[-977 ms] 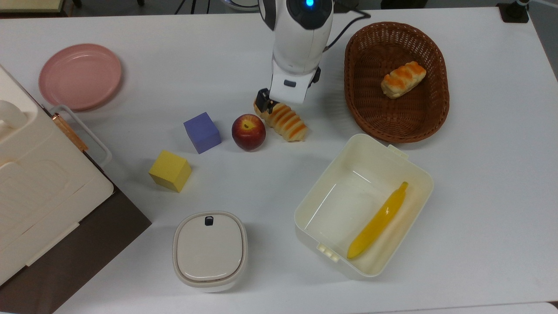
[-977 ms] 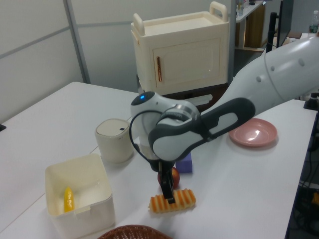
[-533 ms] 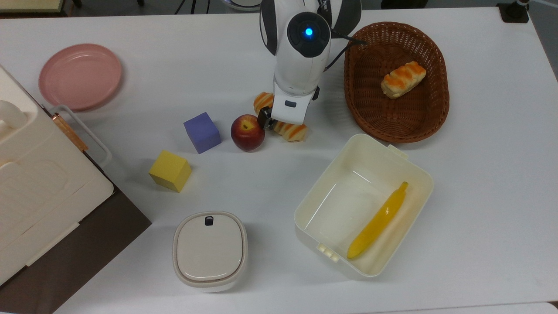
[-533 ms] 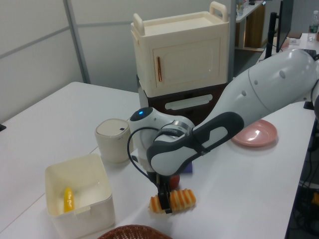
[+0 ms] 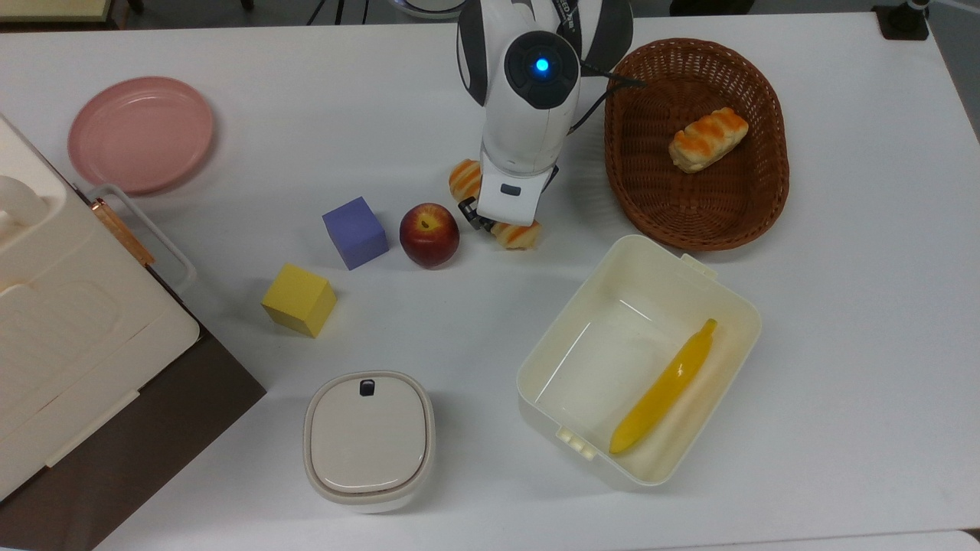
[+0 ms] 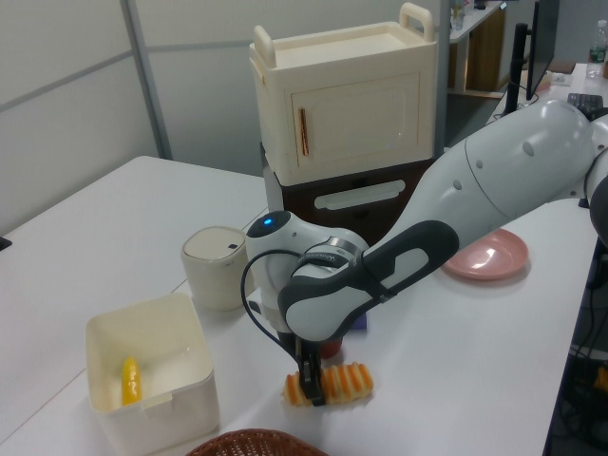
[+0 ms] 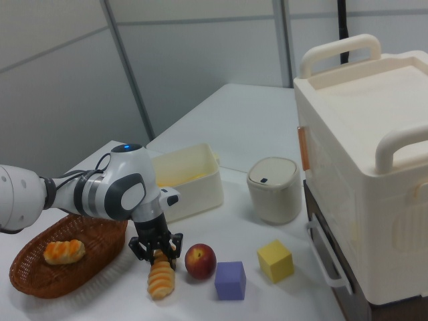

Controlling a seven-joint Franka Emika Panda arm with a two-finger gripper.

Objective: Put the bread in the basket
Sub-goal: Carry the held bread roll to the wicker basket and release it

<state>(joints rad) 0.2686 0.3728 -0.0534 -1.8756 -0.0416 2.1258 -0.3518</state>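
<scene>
The bread (image 5: 517,234), a long cream loaf with orange stripes, lies on the white table beside the red apple (image 5: 429,235). My gripper (image 5: 494,222) is down over the loaf's middle, open, one dark finger (image 5: 467,210) on the apple side. In the right view the gripper (image 7: 157,253) straddles the far part of the bread (image 7: 161,281), which rests on the table. The left view has the gripper (image 6: 312,391) low over the bread (image 6: 344,382). The brown wicker basket (image 5: 689,229) stands to the top view's right, holding a short orange-topped roll (image 5: 708,138).
A cream plastic box (image 5: 735,295) with a yellow banana (image 5: 666,386) sits below the basket in the top view. A purple cube (image 5: 354,232), yellow cube (image 5: 298,300), lidded cream pot (image 5: 369,438), pink plate (image 5: 141,134) and a cream cabinet (image 5: 69,329) lie to the top view's left.
My gripper came from the loaf's far end down over its middle and sank lower. The apple shifted slightly to the top view's left.
</scene>
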